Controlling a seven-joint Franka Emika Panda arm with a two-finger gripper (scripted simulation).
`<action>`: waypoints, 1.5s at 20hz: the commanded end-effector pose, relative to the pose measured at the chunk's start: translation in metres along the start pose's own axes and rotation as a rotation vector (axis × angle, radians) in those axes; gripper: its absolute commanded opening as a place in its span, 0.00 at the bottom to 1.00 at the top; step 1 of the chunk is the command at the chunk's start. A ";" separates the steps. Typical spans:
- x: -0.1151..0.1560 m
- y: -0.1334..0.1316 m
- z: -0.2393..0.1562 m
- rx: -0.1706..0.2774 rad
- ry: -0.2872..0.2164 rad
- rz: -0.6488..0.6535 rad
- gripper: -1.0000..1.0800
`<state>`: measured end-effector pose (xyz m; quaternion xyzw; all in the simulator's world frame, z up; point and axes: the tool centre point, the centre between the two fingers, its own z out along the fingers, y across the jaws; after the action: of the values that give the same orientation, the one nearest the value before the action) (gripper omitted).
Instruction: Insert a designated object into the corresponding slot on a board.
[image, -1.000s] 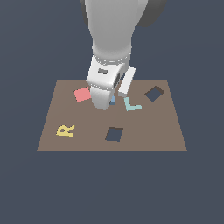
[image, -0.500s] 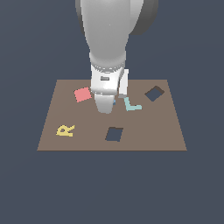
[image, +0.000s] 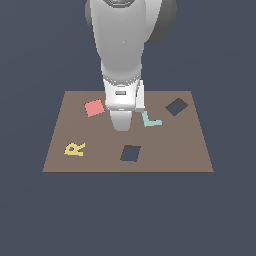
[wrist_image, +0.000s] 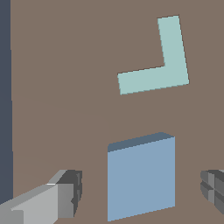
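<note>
- On the exterior view's left part of the large flat brown rectangular board (image: 165, 160) lies a small yellow letter R (image: 75, 149), near the board's front-left corner.
- Behind and to the right of the letter sits a flat pink-red square (image: 94, 107), slightly tilted, just beside the arm's lower end.
- The white and grey robot arm (image: 122, 60) comes down over the middle of the board and hides the surface right below it in the exterior view.
- In front of the arm, toward the board's near edge, is the dark navy square cut-out slot (image: 130, 153), only slightly tilted and with nothing in it.
- The small flat blue square block (wrist_image: 141, 175) shows only in the wrist view; it lies on the brown board between the two fingers, apart from the slot.
- The gripper (wrist_image: 144, 192) is spread wide: one grey fingertip (wrist_image: 70, 192) stands off one side of the block and the other off the opposite side, with brown board visible in both gaps, so neither touches it.
- Just to the exterior view's right of the arm lies a pale teal L shape (image: 150, 120), flat on the board and near the blue block in the wrist view.
- Farther right, near the back-right corner, is a second dark square cut-out (image: 176, 106) turned diamond-wise.
</note>
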<state>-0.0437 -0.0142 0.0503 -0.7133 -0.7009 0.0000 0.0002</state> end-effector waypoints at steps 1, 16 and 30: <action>0.000 0.000 0.000 0.000 0.000 0.000 0.96; 0.000 0.000 0.020 0.000 -0.001 -0.005 0.00; 0.000 0.000 0.017 0.000 0.000 -0.003 0.00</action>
<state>-0.0436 -0.0143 0.0333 -0.7119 -0.7023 0.0001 0.0000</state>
